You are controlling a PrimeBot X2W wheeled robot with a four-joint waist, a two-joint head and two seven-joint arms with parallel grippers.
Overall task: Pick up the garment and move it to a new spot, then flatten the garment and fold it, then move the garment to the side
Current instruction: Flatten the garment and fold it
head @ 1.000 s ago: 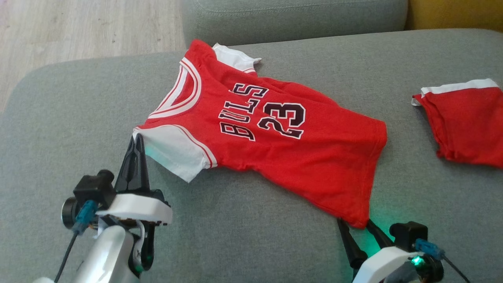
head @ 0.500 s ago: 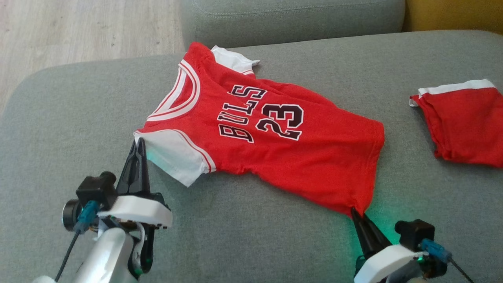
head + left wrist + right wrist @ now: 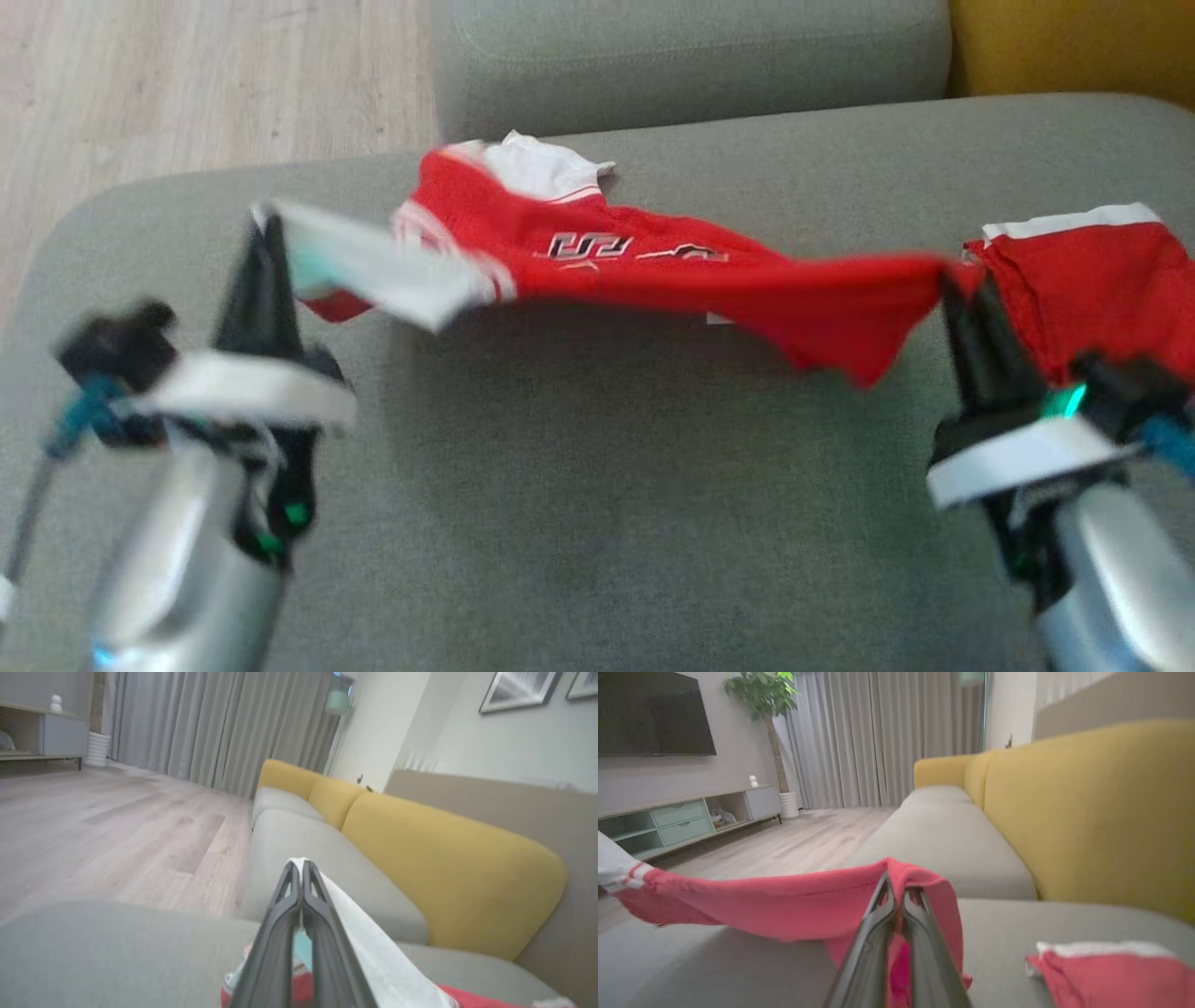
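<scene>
— Above the grey sofa seat (image 3: 597, 485), look: the red jersey (image 3: 653, 271) hangs strung between the two hands like a washing line.
— It lay flat a second ago, didn't it?
— Flat, face up. The right hand (image 3: 954, 291) stood released at the hem corner (image 3: 920, 275) then. Now it is clenched on that corner, at the jersey's 3 o'clock. The left hand (image 3: 264, 231) grips the near white sleeve (image 3: 383, 266) at 9 o'clock, as before.
— All of it off the cushion?
— The near edge, yes. The far sleeve (image 3: 541, 163), at 12 o'clock, looks to be resting on the seat, though the blur makes it hard to swear.
— What does that mean for the job?
— I'd say the pick-up is under way on a two-corner grip. Carrying, flattening and folding are all to come.
— Can you read the chest?
— Not now. The lettering (image 3: 588, 245) is tipped almost edge-on, so I get only the tops of dark characters edged in white. A second ago it read BULLS, creased to BULS, beside 23.
— And round about?
— Red shorts (image 3: 1092, 280) with a white band lie at 3 o'clock, just beyond the right hand, near enough to snag, I'd guess. There's wooden floor (image 3: 215, 84) at 11 o'clock and a yellow cushion (image 3: 1074, 42) at 1.
</scene>
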